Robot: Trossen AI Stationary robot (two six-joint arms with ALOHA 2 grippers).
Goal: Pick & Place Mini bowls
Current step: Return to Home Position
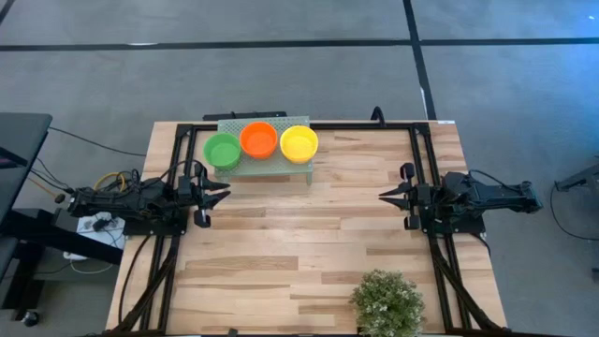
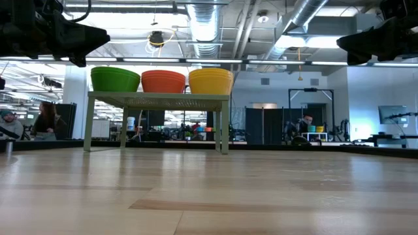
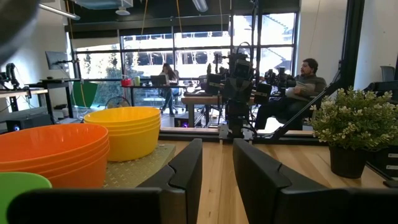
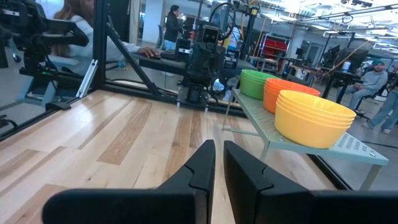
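Three stacks of mini bowls (image 1: pixel 259 139) up on the pale green stand (image 1: pixel 267 168) at the far edge of the surface (image 1: pixel 309 243): green nearest the left arm, orange in the middle, yellow toward the right, close side by side. No loose bowl in sight on the wood, so sorting done by the look of it, only the homing to finish.

Left pincer (image 1: pixel 221 195) at the left side of the surface, released, a clear gap between the fingers, empty. Right pincer (image 1: pixel 386 195) facing it from the right side, clenched to a thin slit, grasping nothing.

For a clean finish: draw each arm straight back along its own side, level, well apart from the stand's legs and from the bushy plant (image 1: pixel 387 301) at the near edge. No swing toward the stacks, no hurry, a gentle stop.

As for writing: no brand, label or lettering readable on bowls, stand or arms.
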